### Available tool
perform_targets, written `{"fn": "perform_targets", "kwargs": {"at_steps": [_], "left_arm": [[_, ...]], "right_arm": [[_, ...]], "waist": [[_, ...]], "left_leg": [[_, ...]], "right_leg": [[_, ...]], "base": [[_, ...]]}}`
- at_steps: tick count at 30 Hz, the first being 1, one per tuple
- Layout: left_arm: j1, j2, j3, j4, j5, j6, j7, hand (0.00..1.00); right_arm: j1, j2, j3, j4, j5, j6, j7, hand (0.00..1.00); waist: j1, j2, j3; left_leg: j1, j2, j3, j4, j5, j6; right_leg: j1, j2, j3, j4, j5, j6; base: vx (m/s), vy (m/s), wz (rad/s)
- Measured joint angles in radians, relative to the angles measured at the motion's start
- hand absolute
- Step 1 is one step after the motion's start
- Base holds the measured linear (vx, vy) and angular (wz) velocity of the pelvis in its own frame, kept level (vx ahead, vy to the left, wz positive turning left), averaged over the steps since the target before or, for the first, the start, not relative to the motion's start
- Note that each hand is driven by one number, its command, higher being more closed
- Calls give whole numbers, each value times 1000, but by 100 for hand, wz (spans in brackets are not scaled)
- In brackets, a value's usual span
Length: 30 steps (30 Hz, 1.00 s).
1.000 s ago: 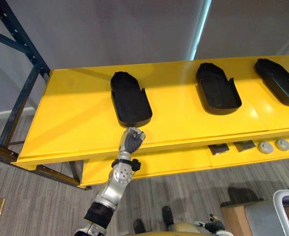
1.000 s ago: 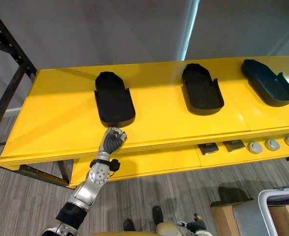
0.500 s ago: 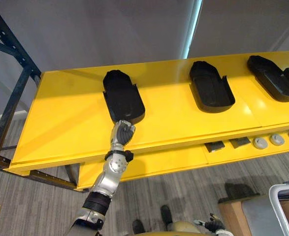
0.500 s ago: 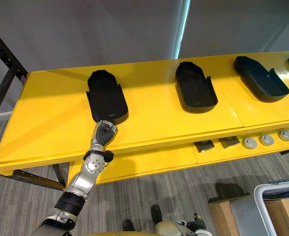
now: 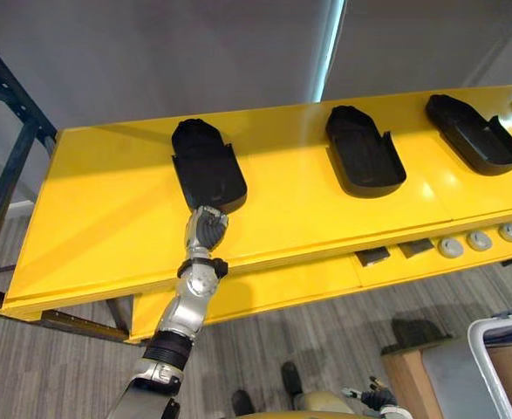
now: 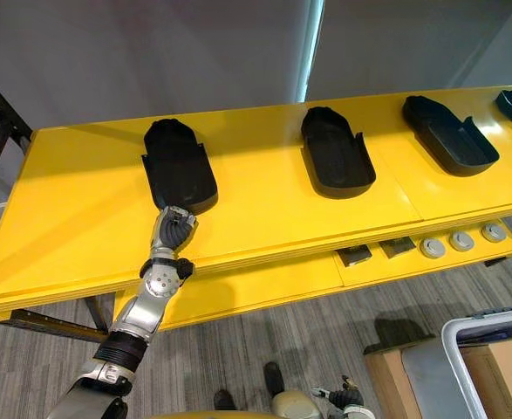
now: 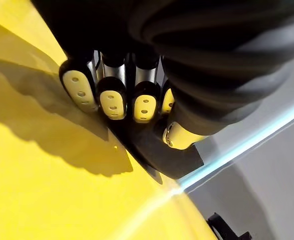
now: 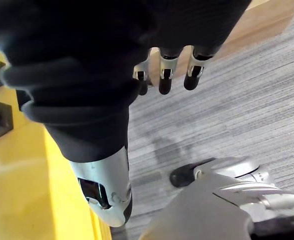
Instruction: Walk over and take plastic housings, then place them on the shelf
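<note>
The left hand (image 5: 205, 234) has its fingers (image 7: 111, 97) curled, knuckles against the near lip of the leftmost plastic housing (image 5: 208, 166) on the shelf (image 5: 107, 218); it looks light, stiff, slick-walled.

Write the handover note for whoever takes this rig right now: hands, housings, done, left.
Left hand: fingers curled on the near end of the leftmost housing, empty, only touching its edge.
Right hand: open, hanging low over the floor, holding nothing.
Housings: the leftmost one lies flat on the yellow shelf; the middle housing and right housing lie further along the same level.
Done: leftmost housing is down on the shelf.
Left: draw the arm back.
</note>
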Motion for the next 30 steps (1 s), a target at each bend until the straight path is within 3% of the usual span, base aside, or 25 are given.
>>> {"fn": "perform_targets", "kwargs": {"at_steps": [4,7,9,13,18,22,23,26,27,30], "left_arm": [[42,-12,-13,-104,-88,-5,-7,100],[113,-13,-23,-329,-180,-56,-45,100],[131,-10,-6,-475,-219,-99,-44,100],[140,-1,132,-631,-290,-173,-36,100],[233,-54,416,-640,-569,-261,35,100],[379,-102,492,-594,-592,-259,81,100],[416,-122,502,-557,-597,-247,89,100],[494,-141,539,-390,-617,-207,92,100],[503,-142,544,-349,-617,-194,92,0],[533,-155,551,-153,-613,-116,82,0]], "right_arm": [[0,-1,0,0,0,1,0,0],[0,-2,-4,5,-4,5,0,0],[2,-6,-5,14,-9,8,1,0],[1,-20,-5,31,-8,8,1,0],[5,-21,-12,43,-9,16,0,0],[15,-17,-17,51,-11,16,-2,0],[21,-17,-19,50,-14,16,-4,0],[16,-9,-20,19,-22,16,-6,0],[15,-6,-20,9,-22,17,-6,0],[10,17,-22,-28,-29,17,-6,0]], "waist": [[1,0,0],[5,0,0],[29,0,0],[58,2,1],[87,4,1],[120,3,1],[138,1,0],[144,-3,-3],[144,-4,-3],[151,-21,-16]], "left_leg": [[3,1,-6,0,0,0],[10,1,-25,0,1,0],[8,-1,-29,0,1,1],[8,-3,-52,0,2,-1],[19,-3,-104,0,7,-3],[30,0,-134,0,7,-4],[31,1,-135,0,6,-5],[54,5,-133,1,5,-7],[59,6,-132,1,3,-9],[61,10,-123,10,-3,-17]], "right_leg": [[4,0,-4,2,0,0],[20,-3,-21,2,0,0],[19,-6,-21,2,-1,1],[28,-9,-37,2,-5,3],[58,-12,-85,3,-23,-3],[78,-12,-113,18,-47,-7],[83,-12,-113,22,-56,-6],[96,-11,-125,34,-65,-9],[100,-10,-125,34,-65,-9],[105,-8,-123,34,-65,-9]], "base": [[-16,-29,4],[-15,-9,17],[-48,-14,10],[-44,-22,17],[-20,-37,28],[9,-29,25],[4,-30,24],[31,-21,8],[0,0,0],[-35,-26,-5]]}}
